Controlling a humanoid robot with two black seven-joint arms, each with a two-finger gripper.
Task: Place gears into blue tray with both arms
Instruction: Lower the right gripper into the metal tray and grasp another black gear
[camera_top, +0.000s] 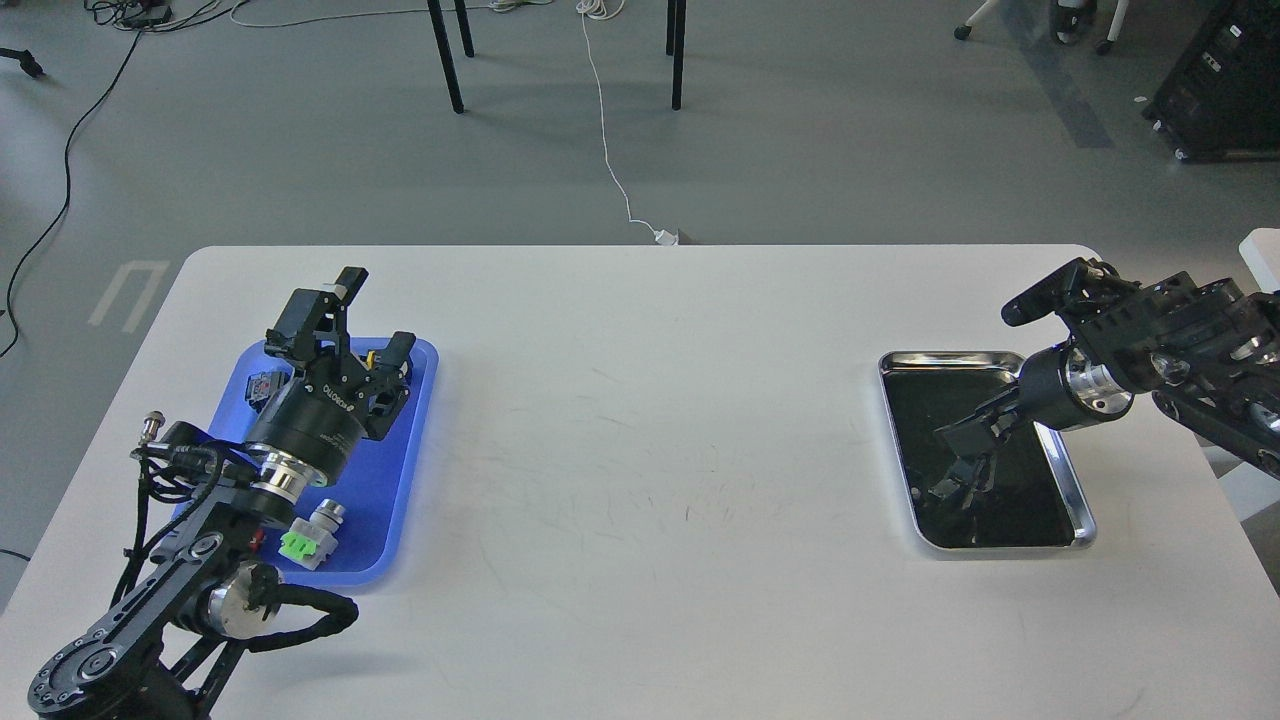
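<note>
Blue tray (400, 480) under left gripper (372, 322), fingers spread, "ROBOTIQ" on body; right gripper (955, 480) state unclear.

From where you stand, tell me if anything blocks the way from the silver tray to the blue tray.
Nothing visible does. The table between the silver tray and the blue tray shows no objects. Over the blue tray itself hangs the left gripper, with switches inside it.
</note>
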